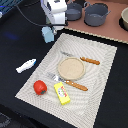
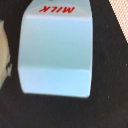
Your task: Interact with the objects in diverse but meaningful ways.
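Here the white arm's tool (image 1: pixel 48 27) is right at the light-blue plastic milk carton (image 1: pixel 48 34), with the black tabletop (image 1: pixel 20 40) below; jaw state cannot be told, nor whether this is mid-approach or mid-carry.

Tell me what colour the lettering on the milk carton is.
Red, on the light-blue milk carton; the wrist view shows it best.

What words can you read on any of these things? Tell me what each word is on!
"MILK": red letters, seen upside down in the wrist view, on the light-blue milk carton.
The yellow box has red marks, too blurred to read.
No readable text shows on anything else.
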Available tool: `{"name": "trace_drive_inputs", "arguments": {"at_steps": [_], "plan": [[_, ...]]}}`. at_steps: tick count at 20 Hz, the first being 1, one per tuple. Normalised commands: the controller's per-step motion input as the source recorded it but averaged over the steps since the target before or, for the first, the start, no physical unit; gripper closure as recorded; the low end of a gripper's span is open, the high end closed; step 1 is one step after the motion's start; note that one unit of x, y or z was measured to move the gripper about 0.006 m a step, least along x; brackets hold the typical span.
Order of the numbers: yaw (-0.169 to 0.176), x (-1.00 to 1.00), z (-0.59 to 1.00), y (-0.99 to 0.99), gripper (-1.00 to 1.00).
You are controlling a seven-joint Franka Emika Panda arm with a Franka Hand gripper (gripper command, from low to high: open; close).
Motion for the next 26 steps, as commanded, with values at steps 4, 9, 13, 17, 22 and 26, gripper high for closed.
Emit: {"name": "trace_drive_inputs", "arguments": {"at_steps": [4,9,13,17,22,26], "plan": [[0.085,-0.26,-0.39,-0.08,1.0],[0.08,-0.19,-0.26,-0.12,1.0],[0.019,-0.01,0.11,-0.11,1.0],[0.02,0.04,0.38,-0.08,1.0],[0.036,0.06,0.7,-0.01,1.0],[0.056,0.47,0.77,0.0,1.0]]}}
